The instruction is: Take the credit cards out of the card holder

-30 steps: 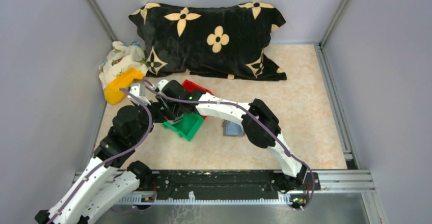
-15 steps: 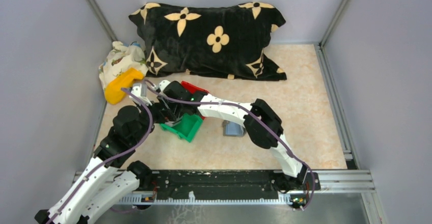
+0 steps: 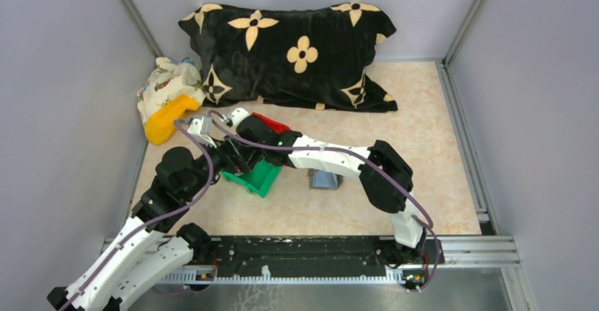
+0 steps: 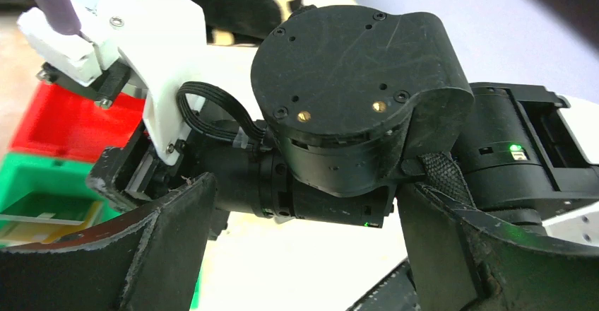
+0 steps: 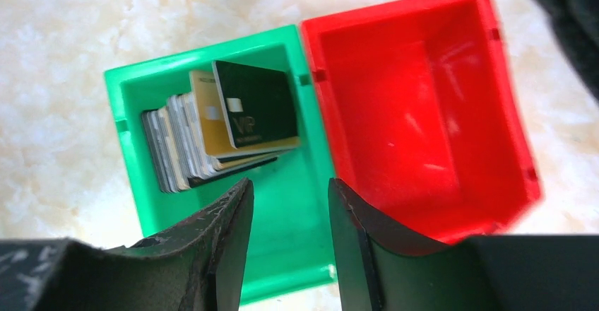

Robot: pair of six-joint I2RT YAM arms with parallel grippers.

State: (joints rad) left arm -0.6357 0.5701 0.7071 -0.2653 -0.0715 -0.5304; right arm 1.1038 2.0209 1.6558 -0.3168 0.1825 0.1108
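Observation:
The card holder (image 3: 324, 179) lies flat on the table, dark grey with a blue-grey face, partly under my right forearm. Several credit cards (image 5: 219, 124) are stacked in the green bin (image 5: 134, 88), a dark one on top of a gold one. My right gripper (image 5: 288, 187) hovers open just above that bin with nothing between its fingers. My left gripper (image 4: 307, 187) is wide open and empty, close against the right arm's black wrist (image 4: 353, 78), which fills its view. In the top view both wrists crowd over the green bin (image 3: 258, 178).
A red bin (image 5: 424, 113) stands empty, touching the green one; in the top view the red bin (image 3: 272, 122) is mostly under the right arm. A black flowered pillow (image 3: 297, 49) lies at the back. Patterned cloth (image 3: 164, 81) and a yellow object (image 3: 168, 118) sit at back left.
My right gripper has opened over the green bin. The right arm has stretched flatter, its elbow moving right. The left wrist has shifted slightly to the right.

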